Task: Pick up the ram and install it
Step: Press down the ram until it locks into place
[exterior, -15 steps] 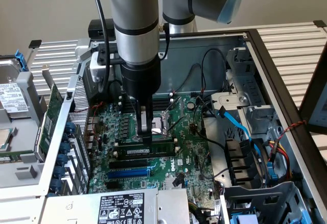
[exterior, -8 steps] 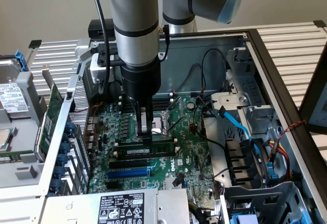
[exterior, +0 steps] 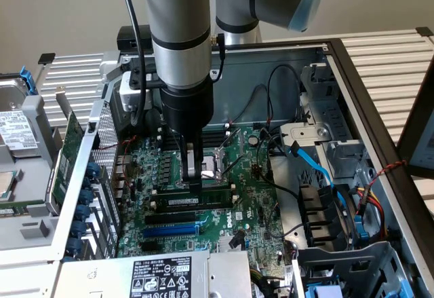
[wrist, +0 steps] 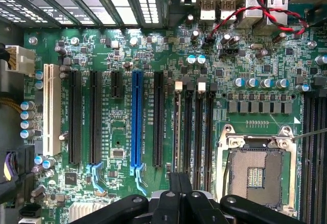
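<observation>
Closed gripper down on the memory slots

Inside the open grey metal computer case, on the green motherboard, the long thin green ram stick sits in a black slot, the closed jaws touching its top edge.

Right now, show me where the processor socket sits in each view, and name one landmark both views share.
Exterior view: the processor socket lies mid-board, just to the exterior view's right of the hand.
Wrist view: the processor socket is the metal-framed square beside the black memory slots, close to the hand.
Shared landmark: the long blue slot, on the far side of the memory slots from the socket.
</observation>
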You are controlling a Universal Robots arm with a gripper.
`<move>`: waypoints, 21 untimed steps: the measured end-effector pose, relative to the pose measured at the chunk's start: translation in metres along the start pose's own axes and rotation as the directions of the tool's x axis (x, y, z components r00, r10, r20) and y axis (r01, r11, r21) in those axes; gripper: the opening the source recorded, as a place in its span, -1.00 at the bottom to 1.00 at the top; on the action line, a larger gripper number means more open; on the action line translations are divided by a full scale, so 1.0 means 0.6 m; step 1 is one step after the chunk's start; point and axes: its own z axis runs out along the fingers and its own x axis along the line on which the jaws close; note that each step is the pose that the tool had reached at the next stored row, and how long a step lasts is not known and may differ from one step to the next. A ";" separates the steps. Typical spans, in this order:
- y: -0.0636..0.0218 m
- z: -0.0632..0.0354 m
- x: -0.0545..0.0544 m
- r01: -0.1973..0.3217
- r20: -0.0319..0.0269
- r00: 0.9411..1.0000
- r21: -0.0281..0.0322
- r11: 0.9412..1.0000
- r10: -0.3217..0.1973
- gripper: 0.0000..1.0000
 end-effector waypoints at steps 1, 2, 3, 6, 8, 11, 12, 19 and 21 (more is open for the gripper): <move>0.000 0.000 0.000 0.000 0.000 1.000 0.000 1.000 0.000 -0.79; 0.000 0.001 0.000 0.000 0.000 1.000 0.000 1.000 0.000 -0.79; 0.000 0.001 0.000 0.000 0.000 1.000 0.000 1.000 0.000 -0.79; 0.000 0.002 0.000 0.000 0.000 1.000 0.000 1.000 0.000 -0.79; 0.000 0.002 0.000 0.000 0.000 1.000 0.000 1.000 0.000 -0.79; 0.000 0.003 0.000 0.000 0.000 1.000 0.000 1.000 0.000 -0.79; 0.000 0.004 0.000 0.000 0.000 1.000 0.000 1.000 0.000 -0.79; 0.000 0.007 0.000 0.000 0.000 1.000 0.000 1.000 0.000 -0.79; 0.000 0.008 0.000 0.000 0.000 1.000 0.000 1.000 0.000 -0.79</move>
